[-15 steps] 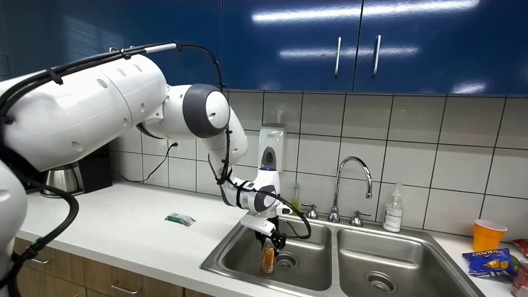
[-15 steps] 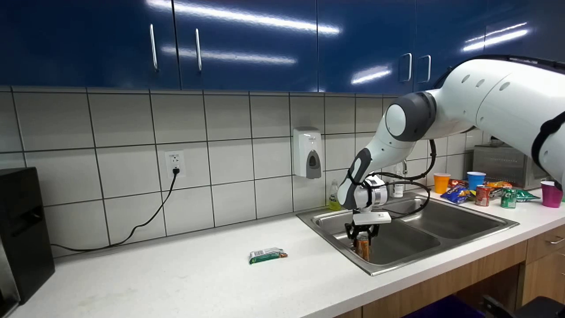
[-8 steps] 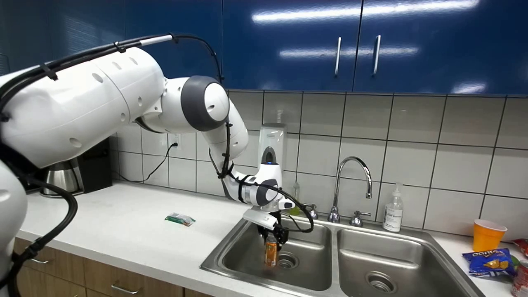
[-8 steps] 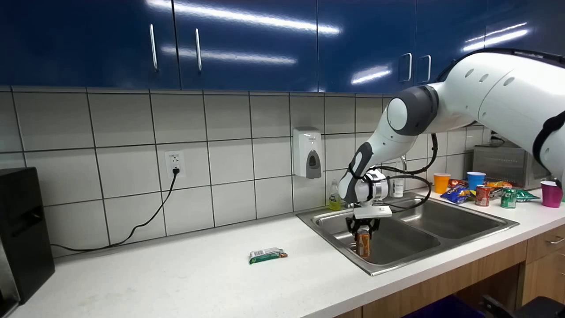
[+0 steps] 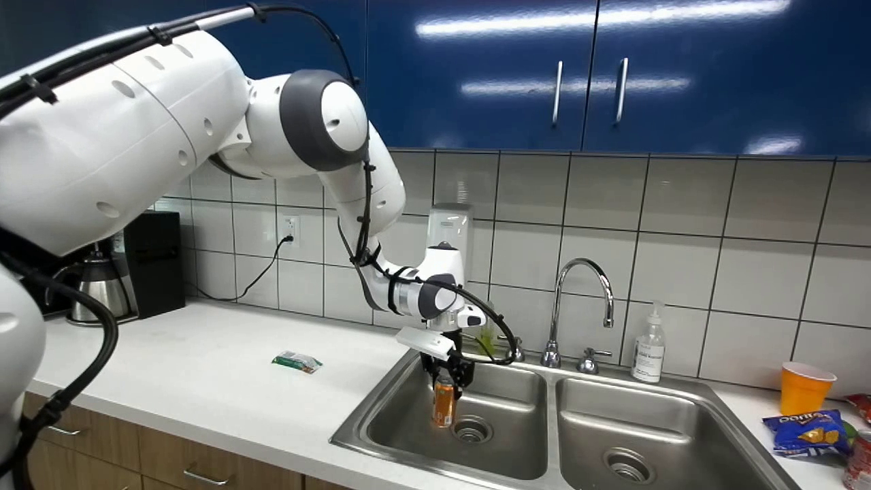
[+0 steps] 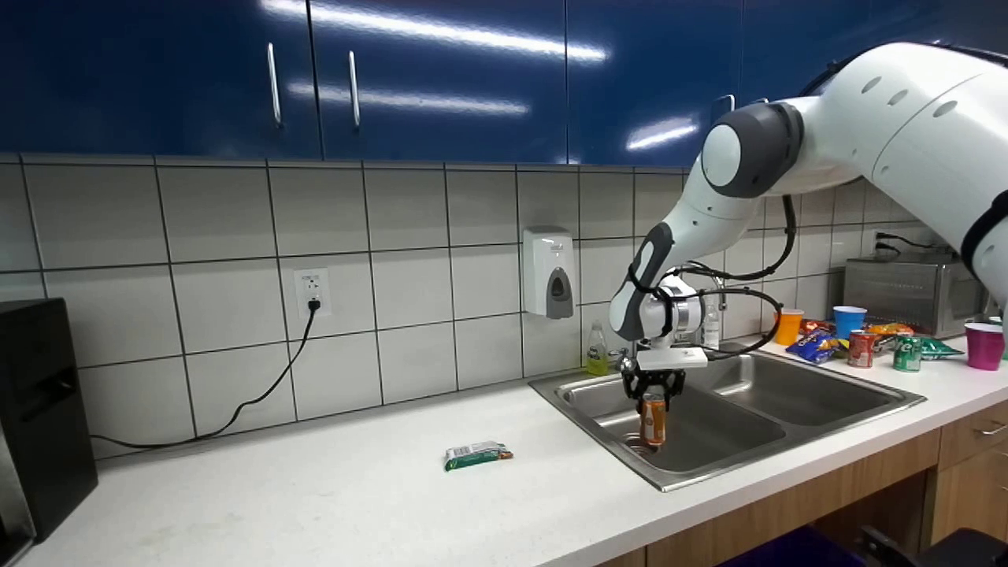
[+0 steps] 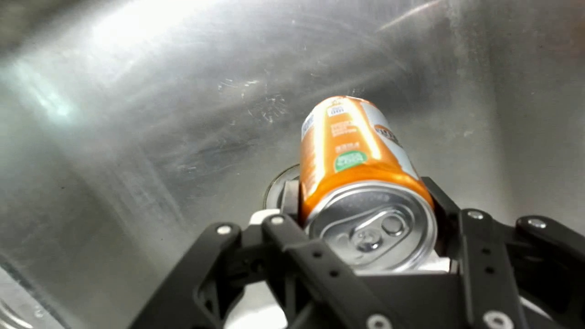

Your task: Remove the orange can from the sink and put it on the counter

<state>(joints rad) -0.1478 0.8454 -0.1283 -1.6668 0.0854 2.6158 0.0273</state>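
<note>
Currently, the gripper (image 7: 364, 201) pinches the orange can (image 5: 444, 403) upright between its jaws, in the sink (image 5: 552, 422) bowl nearer the green packet (image 6: 477, 455).

kitchen, can't tell if home or office. giveaways: steel double-bowl sink (image 5: 552, 429) with chrome gooseneck faucet (image 5: 555, 313), set into a long white counter (image 6: 354, 488). glossy blue wall cabinets (image 6: 441, 134) above, wood-front drawers (image 5: 184, 442) below, white square tiles (image 5: 680, 272) between. soap dispenser (image 6: 549, 272) fixed to the tiles, pump bottle (image 5: 648, 352) and yellow-green bottle (image 6: 597, 356) at the sink's back edge. steel jug (image 5: 107, 282) beside a black appliance (image 5: 155, 265) on one side of the sink, silvery oven-like box (image 6: 894, 295) on its opposite side. wall outlet (image 6: 313, 285) with a black plug (image 6: 314, 305). bright cups (image 6: 848, 320), drink cans (image 6: 907, 353) and snack packets (image 5: 810, 432) near the sink, green-and-white packet (image 5: 297, 361) lying on the counter
</note>
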